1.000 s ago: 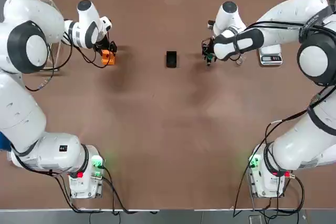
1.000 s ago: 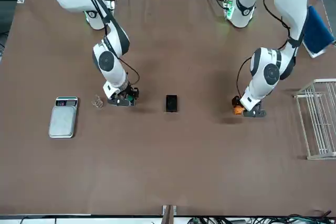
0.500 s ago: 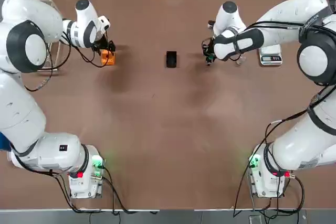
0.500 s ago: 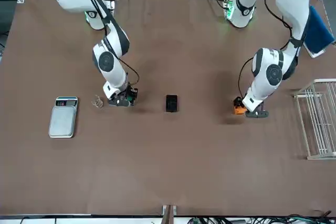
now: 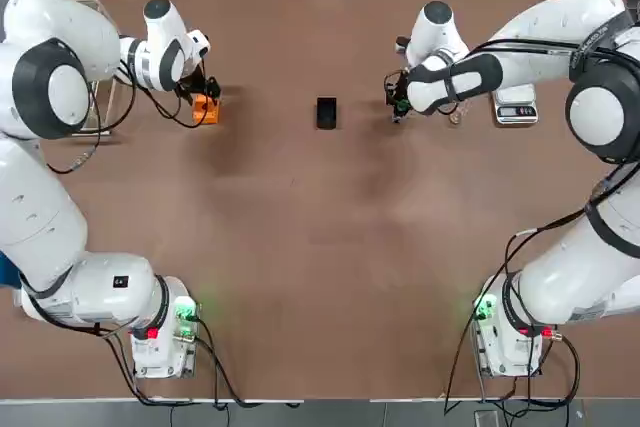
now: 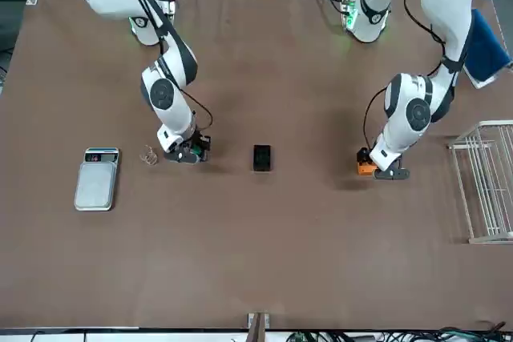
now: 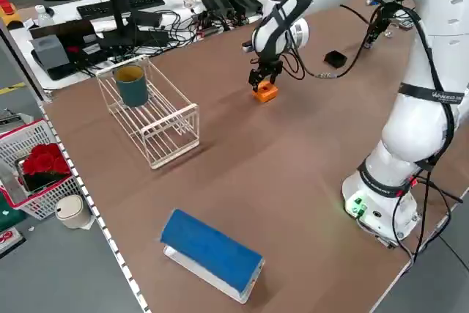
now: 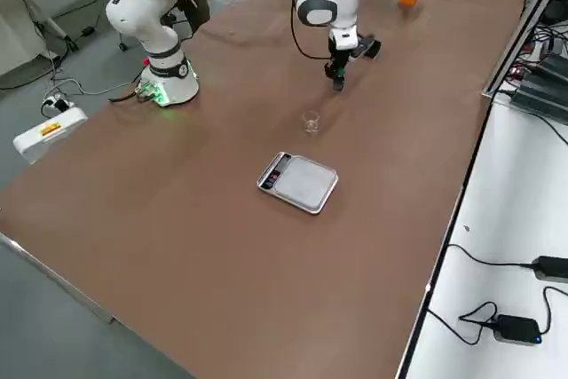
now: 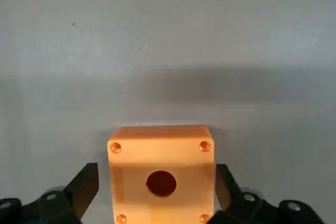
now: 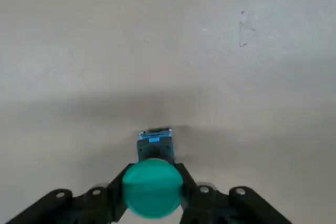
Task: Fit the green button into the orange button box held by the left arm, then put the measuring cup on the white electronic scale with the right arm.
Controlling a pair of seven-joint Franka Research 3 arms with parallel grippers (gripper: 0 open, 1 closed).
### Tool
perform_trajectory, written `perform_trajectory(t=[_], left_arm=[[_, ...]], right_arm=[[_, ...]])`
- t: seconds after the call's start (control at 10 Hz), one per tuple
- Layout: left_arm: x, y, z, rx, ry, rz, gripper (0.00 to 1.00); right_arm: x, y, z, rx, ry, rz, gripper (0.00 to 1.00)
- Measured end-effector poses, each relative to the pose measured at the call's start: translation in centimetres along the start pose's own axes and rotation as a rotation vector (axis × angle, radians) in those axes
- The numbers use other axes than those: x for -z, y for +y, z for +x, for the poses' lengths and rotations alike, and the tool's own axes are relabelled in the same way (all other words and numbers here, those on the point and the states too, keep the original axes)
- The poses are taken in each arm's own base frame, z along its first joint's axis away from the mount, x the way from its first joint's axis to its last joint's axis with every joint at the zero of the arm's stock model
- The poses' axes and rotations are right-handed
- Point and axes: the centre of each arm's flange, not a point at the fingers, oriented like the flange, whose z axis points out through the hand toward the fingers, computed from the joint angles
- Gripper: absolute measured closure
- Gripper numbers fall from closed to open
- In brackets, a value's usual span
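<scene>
The teal-green capped push button (image 10: 153, 188) sits clamped in the right pincer (image 10: 152, 195); the bright orange plastic box (image 9: 161, 174) sits between the left pincer's (image 9: 157, 192) spread fingers, untouched.

Both arms are glossy white with rounded shells, dark grey joint bands, black cables, black end effectors and green-lit bases.

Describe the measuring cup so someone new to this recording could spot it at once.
Find the white electronic scale on the right arm's side of the table. Between it and the right gripper, which holds the green button, stands the measuring cup: tiny, clear and almost colourless, unlike the opaque things around it.
</scene>
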Motion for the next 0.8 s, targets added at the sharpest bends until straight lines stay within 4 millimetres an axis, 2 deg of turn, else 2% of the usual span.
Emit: perform_trajectory(t=[0.2, 0.3, 0.5, 0.6, 0.7, 0.8], left_arm=[[0.2, 0.1, 0.2, -0.001, 0.004, -0.001, 0.02], [0.1, 0.3, 0.1, -0.003, 0.003, -0.001, 0.02], [-0.2, 0.5, 0.0, -0.005, -0.003, -0.001, 0.02], [-0.5, 0.5, 0.0, -0.005, -0.007, -0.001, 0.02], [-0.6, 0.5, -0.1, -0.005, -0.010, -0.001, 0.02], [-0.8, 0.5, -0.1, -0.005, -0.013, -0.001, 0.02]], right_arm=[[2.0, -1.4, 0.8, 0.005, -0.012, -0.030, 0.64], [4.3, -3.2, 1.4, 0.006, -0.014, -0.044, 0.64], [10.2, -8.2, 1.9, -0.008, 0.009, -0.031, 0.64], [12.3, -10.7, 1.4, -0.008, 0.027, -0.010, 0.64], [13.2, -13.2, 0.6, 0.002, 0.038, 0.013, 0.64], [13.2, -15.6, -0.5, 0.010, 0.036, 0.032, 0.64]])
